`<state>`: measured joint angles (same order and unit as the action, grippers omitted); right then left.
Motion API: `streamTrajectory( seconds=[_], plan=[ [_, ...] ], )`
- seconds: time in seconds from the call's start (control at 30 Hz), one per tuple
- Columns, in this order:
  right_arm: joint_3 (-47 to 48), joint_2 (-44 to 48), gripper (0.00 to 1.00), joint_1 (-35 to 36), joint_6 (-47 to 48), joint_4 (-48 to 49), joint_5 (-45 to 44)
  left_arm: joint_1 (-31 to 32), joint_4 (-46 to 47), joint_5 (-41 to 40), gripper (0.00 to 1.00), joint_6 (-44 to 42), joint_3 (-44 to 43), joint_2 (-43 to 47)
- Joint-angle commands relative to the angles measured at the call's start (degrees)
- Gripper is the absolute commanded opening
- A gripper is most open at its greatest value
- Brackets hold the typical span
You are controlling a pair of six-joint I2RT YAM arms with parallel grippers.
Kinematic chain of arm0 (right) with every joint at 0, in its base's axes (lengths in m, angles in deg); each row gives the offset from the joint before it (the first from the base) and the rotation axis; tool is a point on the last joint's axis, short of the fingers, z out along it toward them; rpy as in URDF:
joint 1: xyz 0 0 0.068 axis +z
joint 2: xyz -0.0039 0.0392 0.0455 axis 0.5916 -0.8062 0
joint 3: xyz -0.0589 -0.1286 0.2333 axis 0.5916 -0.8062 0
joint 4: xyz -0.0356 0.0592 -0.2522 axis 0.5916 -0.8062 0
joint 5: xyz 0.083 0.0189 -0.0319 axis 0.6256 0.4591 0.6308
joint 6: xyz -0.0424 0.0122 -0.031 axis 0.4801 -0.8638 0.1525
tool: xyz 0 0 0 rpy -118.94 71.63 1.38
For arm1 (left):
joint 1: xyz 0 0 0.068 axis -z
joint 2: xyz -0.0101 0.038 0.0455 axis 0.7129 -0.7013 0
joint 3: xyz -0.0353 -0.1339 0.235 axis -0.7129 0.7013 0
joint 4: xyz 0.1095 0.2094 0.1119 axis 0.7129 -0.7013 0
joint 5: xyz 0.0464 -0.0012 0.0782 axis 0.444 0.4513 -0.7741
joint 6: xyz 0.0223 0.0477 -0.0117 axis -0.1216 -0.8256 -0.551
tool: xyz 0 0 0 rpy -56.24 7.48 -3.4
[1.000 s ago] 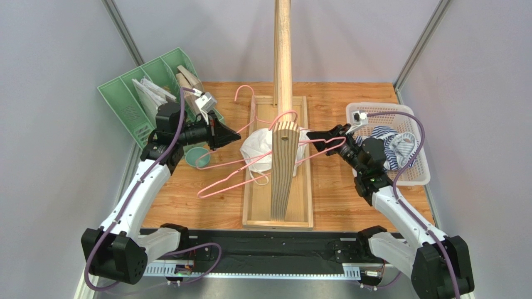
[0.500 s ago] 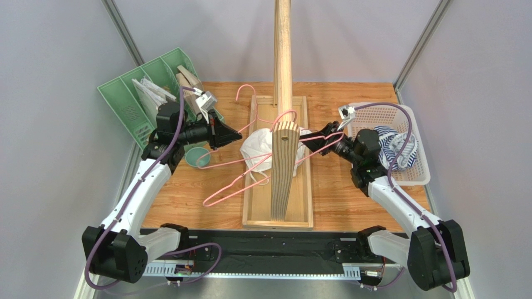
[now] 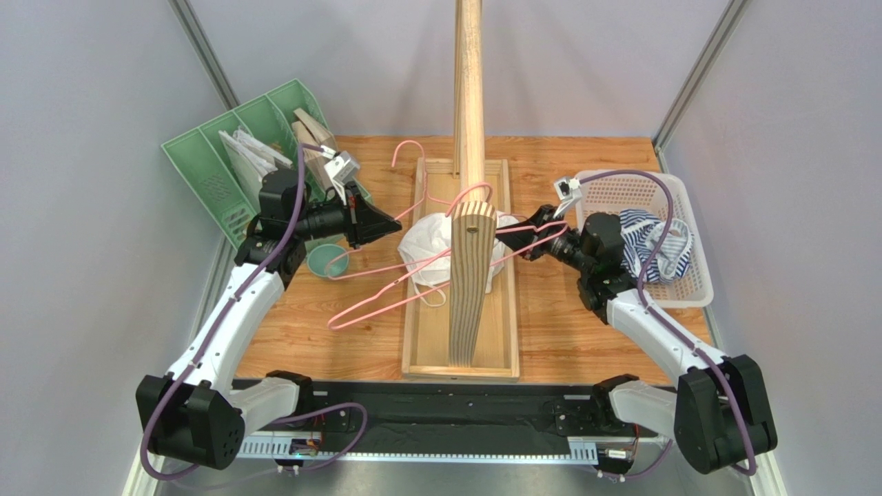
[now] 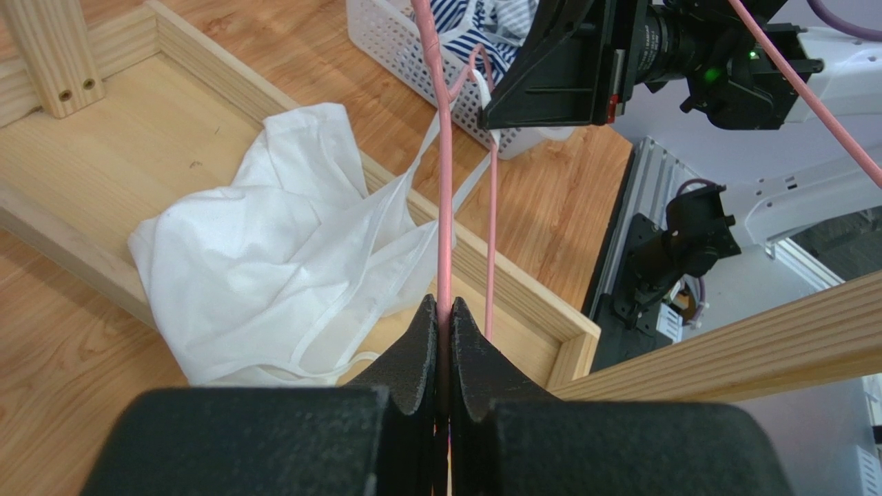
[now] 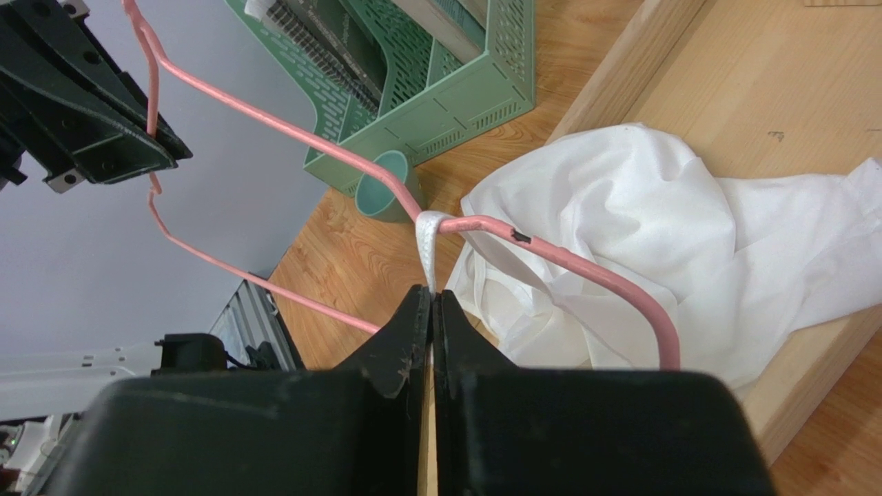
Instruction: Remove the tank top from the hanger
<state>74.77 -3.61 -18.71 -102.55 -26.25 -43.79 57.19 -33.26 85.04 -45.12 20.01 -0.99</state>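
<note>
You're nudging the right gripper (image 5: 432, 305) inward, pinched on the tank top (image 5: 621, 207) strap (image 5: 427, 236). The left gripper (image 4: 447, 315) is clamping the pink hanger (image 4: 445, 207), and the strap isn't coming off yet.

**What I see around the job**

On my overhead feed the wooden worktop (image 3: 559, 331) carries a long shallow wooden tray (image 3: 410, 331) down its middle. A tall wooden post (image 3: 468, 93) rises from the tray's far end, and a slanted plank (image 3: 471, 279) stands in front of it. At the far left a green slotted file rack (image 3: 223, 165) holds papers, with a teal cup (image 5: 385, 186) just beside it. At the right sits a white mesh basket (image 3: 621, 181) with a blue-striped cloth (image 3: 634, 221) inside.
</note>
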Motion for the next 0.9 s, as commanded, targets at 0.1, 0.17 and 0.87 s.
streamTrajectory(
  seconds=[0.1, 0.17, 0.87],
  plan=[
    [4.4, 6.2, 0.0, -0.5, 0.9, -10.5, -11.8, 0.1, -1.1, -0.9, 0.0, -2.2, -0.9, -0.4],
    [5.6, 7.7, 0.0, -1.5, 0.2, -14.0, -14.4, 0.1, -1.6, -1.2, 0.0, -2.5, -1.1, -0.6],
    [0.2, 13.2, 0.0, -6.8, -9.2, -21.7, -19.2, -3.5, -5.4, -9.7, 0.0, -2.0, -2.0, 1.4]
  ],
)
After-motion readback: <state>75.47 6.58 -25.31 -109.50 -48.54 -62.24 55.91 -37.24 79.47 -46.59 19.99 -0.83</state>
